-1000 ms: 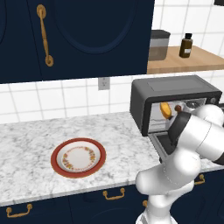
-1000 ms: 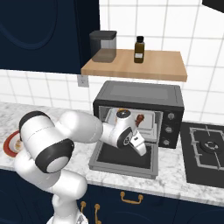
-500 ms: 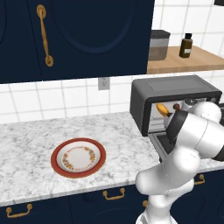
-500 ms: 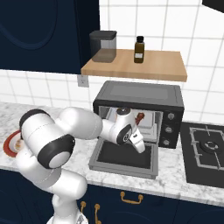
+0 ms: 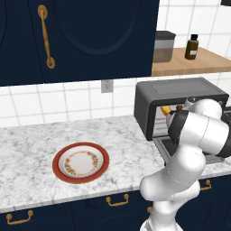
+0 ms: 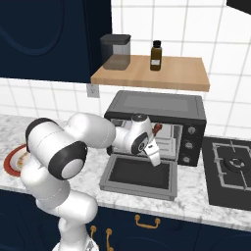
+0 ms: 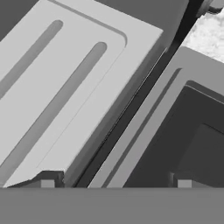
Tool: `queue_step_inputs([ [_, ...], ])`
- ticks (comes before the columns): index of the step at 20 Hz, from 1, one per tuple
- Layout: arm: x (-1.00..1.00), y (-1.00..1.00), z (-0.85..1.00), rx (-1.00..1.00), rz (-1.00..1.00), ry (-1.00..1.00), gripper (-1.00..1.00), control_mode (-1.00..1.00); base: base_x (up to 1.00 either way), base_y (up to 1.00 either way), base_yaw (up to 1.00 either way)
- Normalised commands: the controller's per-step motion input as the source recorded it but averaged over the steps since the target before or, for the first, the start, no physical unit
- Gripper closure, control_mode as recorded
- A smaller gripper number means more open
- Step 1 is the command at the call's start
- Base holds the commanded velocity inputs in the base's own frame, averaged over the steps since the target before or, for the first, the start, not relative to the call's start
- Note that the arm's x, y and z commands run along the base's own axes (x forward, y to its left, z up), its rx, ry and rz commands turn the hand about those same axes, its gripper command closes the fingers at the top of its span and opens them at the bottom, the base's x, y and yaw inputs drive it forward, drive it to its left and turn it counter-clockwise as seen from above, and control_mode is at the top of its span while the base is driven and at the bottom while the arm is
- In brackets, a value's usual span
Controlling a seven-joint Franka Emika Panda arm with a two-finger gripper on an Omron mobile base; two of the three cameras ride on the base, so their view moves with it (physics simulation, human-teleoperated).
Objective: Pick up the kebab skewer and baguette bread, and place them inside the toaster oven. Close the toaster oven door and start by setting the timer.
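Claw [image 6: 153, 156] hangs over the open door [image 6: 139, 174] just in front of the oven [image 6: 157, 125] mouth, its fingers apart with nothing between them. Hand view looks down past the two dark fingertips [image 7: 47, 180] at the pale ribbed oven floor on one side and the dark door [image 7: 183, 140] panel on the other, with the hinge line running between them. Door lies flat, swung down onto the marble counter [image 6: 196, 206]. Skewer [image 6: 156, 129] shows as a small red-brown bit inside the cavity, just behind the wrist. Bread [image 5: 166, 109] shows as an orange spot inside the oven [image 5: 180, 106] at the left of its opening, partly hidden by the arm. Knobs run down the oven's right side. Plate [image 5: 80, 162], red-rimmed, sits on the counter well to the left, apart from the oven. Shelf [image 6: 152, 73] above the oven carries a dark canister [image 6: 115, 51] and a brown bottle [image 6: 156, 55]. Cooktop [image 6: 230, 171] lies to the oven's right
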Motion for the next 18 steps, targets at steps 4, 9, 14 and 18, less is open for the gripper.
queue_step_inputs([
  [4,-0.01,0.00,0.00,0.03,-0.08,-0.02,-1.00,-1.00,0.00,0.00,0.00],
  [9,-0.85,-0.03,0.18,0.03,0.00,-0.01,-1.00,-1.00,0.00,0.00,0.00],
  [14,-1.00,0.00,0.13,0.00,0.12,-0.01,-1.00,-1.00,0.00,0.00,0.00],
  [18,-1.00,0.02,0.00,-0.01,0.22,0.00,-1.00,-1.00,0.00,0.00,0.00],
])
